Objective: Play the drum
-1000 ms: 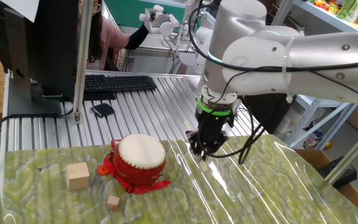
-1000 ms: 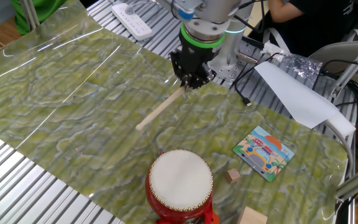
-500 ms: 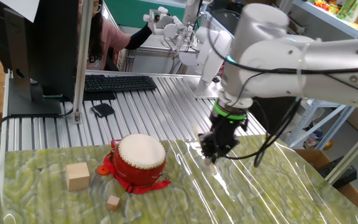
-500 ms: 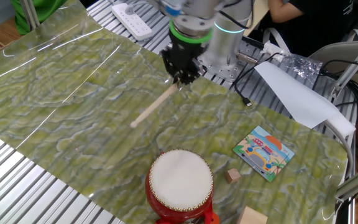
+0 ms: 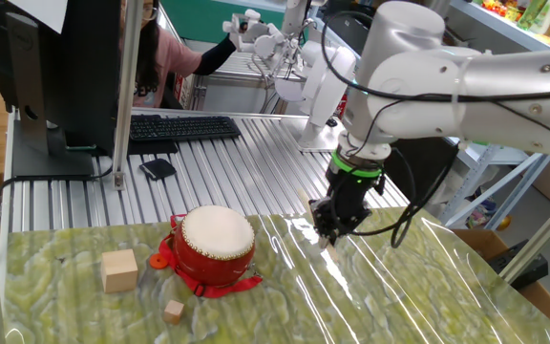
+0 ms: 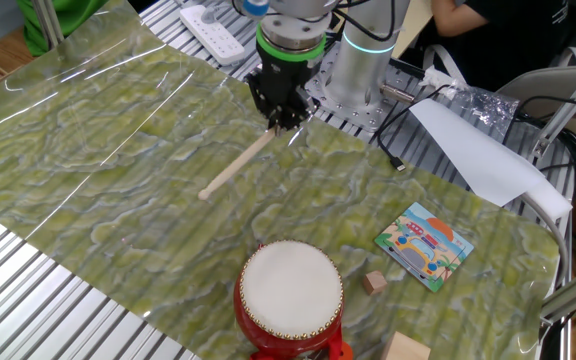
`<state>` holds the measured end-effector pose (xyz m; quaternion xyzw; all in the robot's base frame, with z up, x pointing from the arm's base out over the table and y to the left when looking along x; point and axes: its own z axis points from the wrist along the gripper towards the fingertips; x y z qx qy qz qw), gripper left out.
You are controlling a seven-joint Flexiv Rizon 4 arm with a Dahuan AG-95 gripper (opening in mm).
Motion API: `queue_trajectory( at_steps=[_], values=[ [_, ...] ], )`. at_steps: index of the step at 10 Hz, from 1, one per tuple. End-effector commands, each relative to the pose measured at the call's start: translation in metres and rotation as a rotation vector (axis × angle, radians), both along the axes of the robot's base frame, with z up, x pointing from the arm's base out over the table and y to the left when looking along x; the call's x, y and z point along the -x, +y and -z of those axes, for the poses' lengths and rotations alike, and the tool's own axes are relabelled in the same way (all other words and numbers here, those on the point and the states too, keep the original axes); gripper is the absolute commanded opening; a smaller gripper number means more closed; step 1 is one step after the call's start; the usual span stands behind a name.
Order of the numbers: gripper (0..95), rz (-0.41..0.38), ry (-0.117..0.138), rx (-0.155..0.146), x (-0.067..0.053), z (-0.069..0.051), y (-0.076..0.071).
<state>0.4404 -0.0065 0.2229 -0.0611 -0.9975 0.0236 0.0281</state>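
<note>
So the drum is a little round red toy one with a flat cream-white head, studs around the rim and a red ribbon thing at its base. It sits upright on the green mat, head facing up, untouched. It's well apart from my jaws, off to their side and lower than they are.

Ribbed metal worktop, covered across the middle by a green marbled mat under glossy film. On the mat: red drum with cream head, two plain wooden cubes, one large, one small, and a colourful picture card. On bare slats: black keyboard, small dark device, white power strip, white paper sheet.
</note>
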Motion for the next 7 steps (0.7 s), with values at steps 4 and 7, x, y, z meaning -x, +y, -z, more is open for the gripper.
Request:
queue_trajectory(
  at_steps=[4,7],
  values=[
    [0.0,-0.043,-0.005,0.018,0.0009,0.0088,-0.0065],
    [0.0,-0.085,0.000,0.055,0.0010,0.0114,-0.0076]
  ],
)
